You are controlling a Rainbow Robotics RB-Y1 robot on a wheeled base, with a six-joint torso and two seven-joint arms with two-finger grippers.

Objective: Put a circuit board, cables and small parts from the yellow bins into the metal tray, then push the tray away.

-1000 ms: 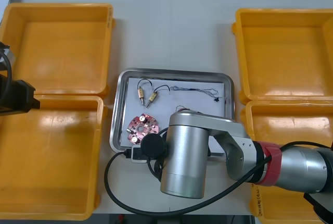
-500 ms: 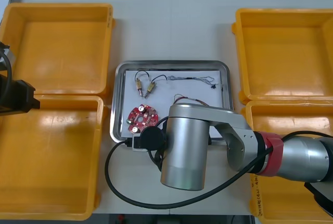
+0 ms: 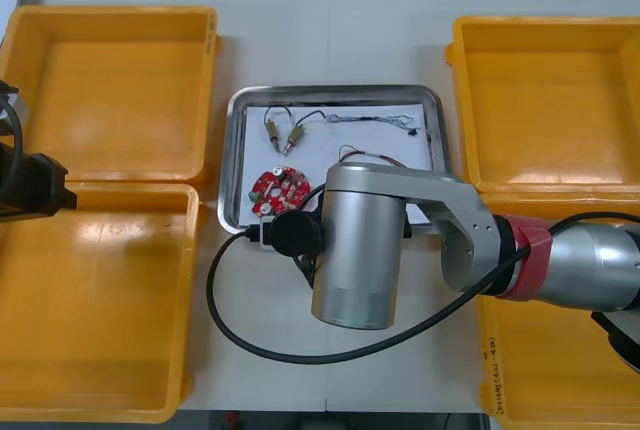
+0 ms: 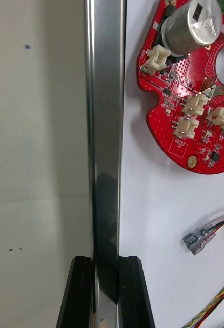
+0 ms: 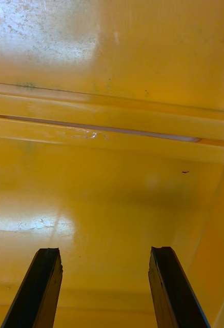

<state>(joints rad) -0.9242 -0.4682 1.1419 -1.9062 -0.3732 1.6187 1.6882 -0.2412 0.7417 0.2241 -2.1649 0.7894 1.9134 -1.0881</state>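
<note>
Your right hand (image 4: 107,289) is clenched on the near rim of the metal tray (image 4: 105,128), with 1 finger on the worktop (image 4: 35,154) side and 1 inside the tray. The tray sits on the worktop between the yellow bins (image 3: 110,90), 2 at each side. On its white lining, the round red circuit board (image 4: 188,118) lies near the gripped rim. A red and yellow cable (image 4: 214,307) lies beside the board. 2 small metal parts (image 3: 283,135) on a black cable (image 3: 312,115) lie farther back. Your left hand (image 5: 106,287) is released, fingers apart, above the yellow bins at your left.
</note>
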